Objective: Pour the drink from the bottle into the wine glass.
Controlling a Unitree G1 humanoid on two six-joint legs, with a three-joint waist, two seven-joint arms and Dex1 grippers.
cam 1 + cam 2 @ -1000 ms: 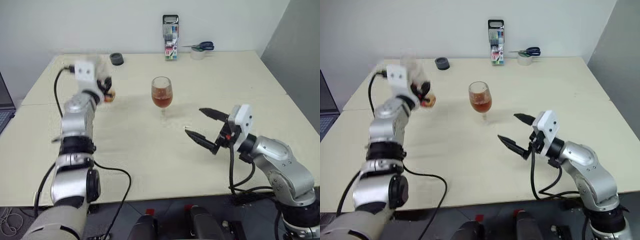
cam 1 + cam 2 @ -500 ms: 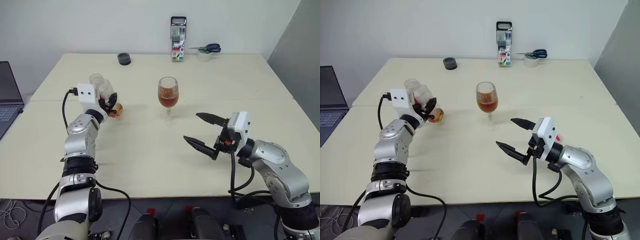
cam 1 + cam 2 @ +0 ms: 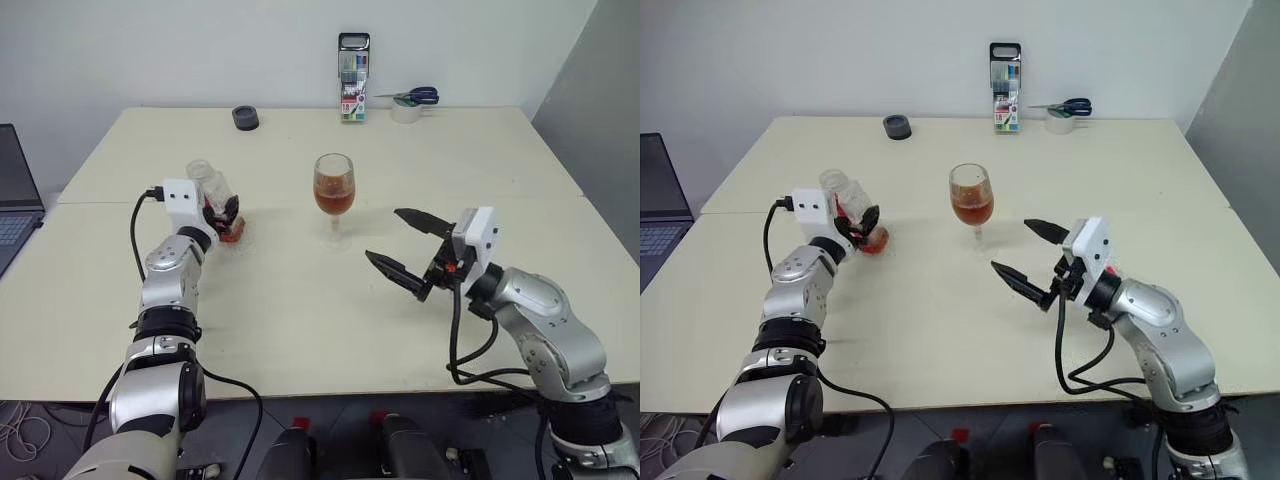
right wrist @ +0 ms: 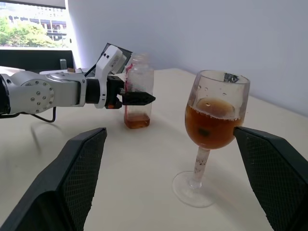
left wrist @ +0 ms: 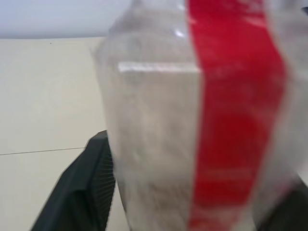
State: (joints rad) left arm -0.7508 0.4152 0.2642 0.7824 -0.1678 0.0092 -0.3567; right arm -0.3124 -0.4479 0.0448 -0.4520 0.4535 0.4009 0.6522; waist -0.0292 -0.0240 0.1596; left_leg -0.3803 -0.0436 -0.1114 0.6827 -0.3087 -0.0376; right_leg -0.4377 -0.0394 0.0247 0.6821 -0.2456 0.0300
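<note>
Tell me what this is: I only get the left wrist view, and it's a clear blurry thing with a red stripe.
Observer: A small plastic bottle, standing upright on the table at the left gripper.
Visitor: Is it full?
Observer: No, just a little reddish drink sits at its bottom.
Visitor: Anything else nearby?
Observer: A wine glass, about half full of the same drink; the right gripper hovers beside it, open and empty.

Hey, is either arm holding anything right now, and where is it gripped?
The left gripper has its jaws around the bottle at mid-body, though a firm grip cannot be told. The right gripper is open and holds nothing.
</note>
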